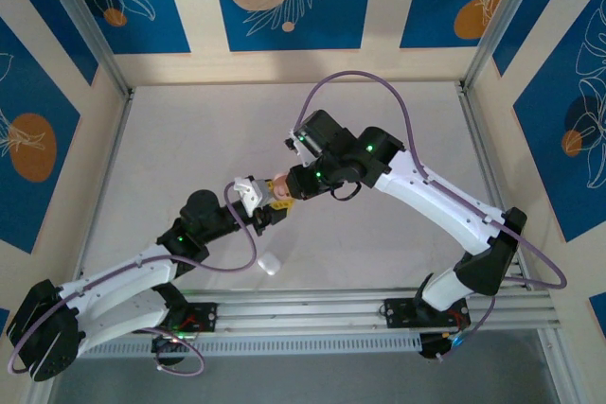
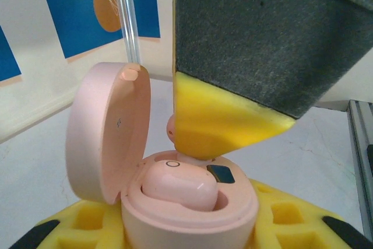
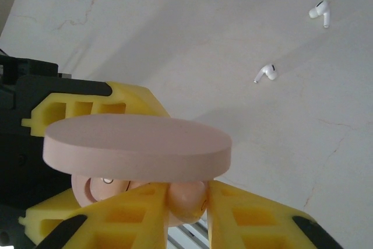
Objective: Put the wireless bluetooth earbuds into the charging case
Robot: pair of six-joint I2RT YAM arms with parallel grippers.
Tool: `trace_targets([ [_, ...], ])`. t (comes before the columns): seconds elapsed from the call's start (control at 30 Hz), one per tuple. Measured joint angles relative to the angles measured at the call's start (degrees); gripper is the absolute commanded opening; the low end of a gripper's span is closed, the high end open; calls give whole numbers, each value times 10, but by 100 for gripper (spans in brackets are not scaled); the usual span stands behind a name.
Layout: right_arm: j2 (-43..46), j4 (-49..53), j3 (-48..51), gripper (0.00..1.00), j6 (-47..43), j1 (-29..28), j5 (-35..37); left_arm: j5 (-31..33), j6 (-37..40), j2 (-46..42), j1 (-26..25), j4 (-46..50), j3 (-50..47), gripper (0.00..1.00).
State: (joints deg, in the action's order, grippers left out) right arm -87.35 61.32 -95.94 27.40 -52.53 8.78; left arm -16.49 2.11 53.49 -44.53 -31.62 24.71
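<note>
Clamps in shut yellow fingers of left gripper the pink charging case, lid tipped open, to keep it steady, and pinches second pink earbud in right gripper just above it, near first pink earbud already seated.

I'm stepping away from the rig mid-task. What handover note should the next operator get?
Left gripper: jaws shut on the open pink charging case, lid hinged up.
Right gripper: jaws shut on a pink earbud, poised just above the case's open top.
Done: one pink earbud, the seated bud, lies in its socket.
Left: press the held bud into the case. Two white earbuds lie loose on the table, not yet cased.
</note>
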Motion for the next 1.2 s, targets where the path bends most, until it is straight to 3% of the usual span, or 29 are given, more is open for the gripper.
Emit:
trace_targets([
  [0.5, -50, 73, -64, 21, -23, -21, 41, 0, 0, 2, 0, 9, 1, 33],
  [1.2, -49, 73, -72, 32, -34, -22, 45, 0, -2, 2, -1, 2, 1, 33],
])
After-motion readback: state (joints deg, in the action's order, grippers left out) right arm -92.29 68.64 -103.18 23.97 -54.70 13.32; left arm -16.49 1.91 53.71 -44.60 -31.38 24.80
